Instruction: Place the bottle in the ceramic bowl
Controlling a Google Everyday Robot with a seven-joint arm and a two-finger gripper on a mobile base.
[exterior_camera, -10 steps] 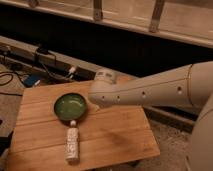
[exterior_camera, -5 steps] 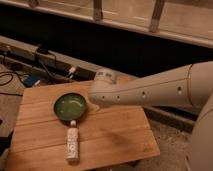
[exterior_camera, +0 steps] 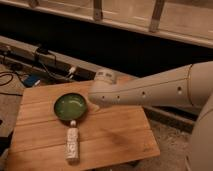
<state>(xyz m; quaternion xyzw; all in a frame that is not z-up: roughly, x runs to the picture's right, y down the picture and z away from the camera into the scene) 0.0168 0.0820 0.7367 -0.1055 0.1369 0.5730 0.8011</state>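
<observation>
My arm [exterior_camera: 150, 90] reaches in from the right of the camera view, stretched almost level across the back half of the wooden tabletop [exterior_camera: 120, 137]. It dips slightly towards its far end. The pale, rounded wrist end [exterior_camera: 102, 92] stops just beside the right rim of the ceramic bowl [exterior_camera: 56, 111], and a white cap-like joint [exterior_camera: 106, 76] sits on top of it. My gripper is at that far end, tucked behind the wrist and out of sight from here. It is spread most of the way and holds neither the bottle nor the bowl.

The bottle [exterior_camera: 73, 144] lies on its side on the tabletop, in front of the bowl and well clear of my arm. Its white cap points at the bowl's near rim, touching it or just short of it; I cannot tell which. Its whitish label faces up, and its base points towards the front edge of the boards. The bowl stands upright on the left half of the tabletop, its glossy green inside bare. Behind the tabletop, dark cables [exterior_camera: 47, 65] trail along the floor at the left.
</observation>
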